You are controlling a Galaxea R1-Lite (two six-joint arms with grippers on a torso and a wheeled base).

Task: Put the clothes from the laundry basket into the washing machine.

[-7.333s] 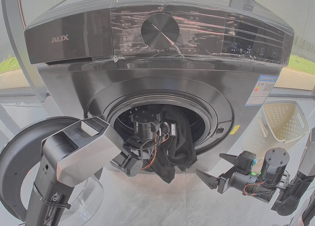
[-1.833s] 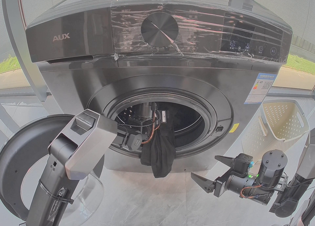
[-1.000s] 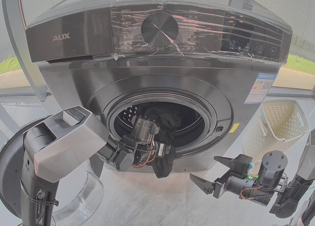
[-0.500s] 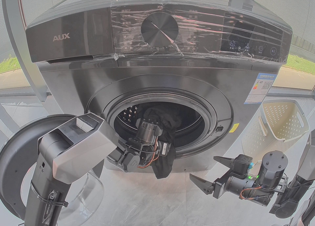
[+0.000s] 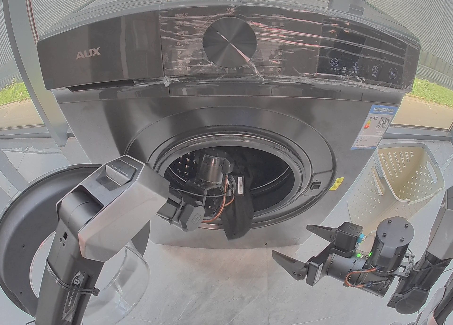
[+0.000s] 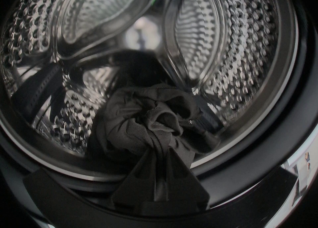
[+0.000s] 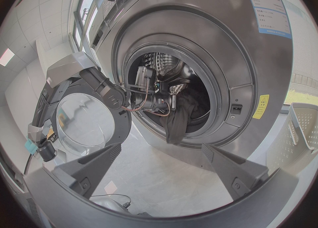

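Left gripper's (image 6: 161, 152) pinched shut on the black garment (image 6: 142, 119) bunched inside the washing machine drum (image 6: 232, 56), likely to drag in the tail draped over the rim (image 5: 276, 217); right gripper (image 5: 291, 241) hovers wide open, empty.

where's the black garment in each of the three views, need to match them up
Head view: the black garment hangs over the lower edge of the washer's opening, beside the left arm's wrist.
Left wrist view: the garment is bunched inside the drum, pinched in the left pincer.
Right wrist view: the garment is draped over the opening's lower edge.
Shared landmark: the round door rim, head, left wrist, right wrist.
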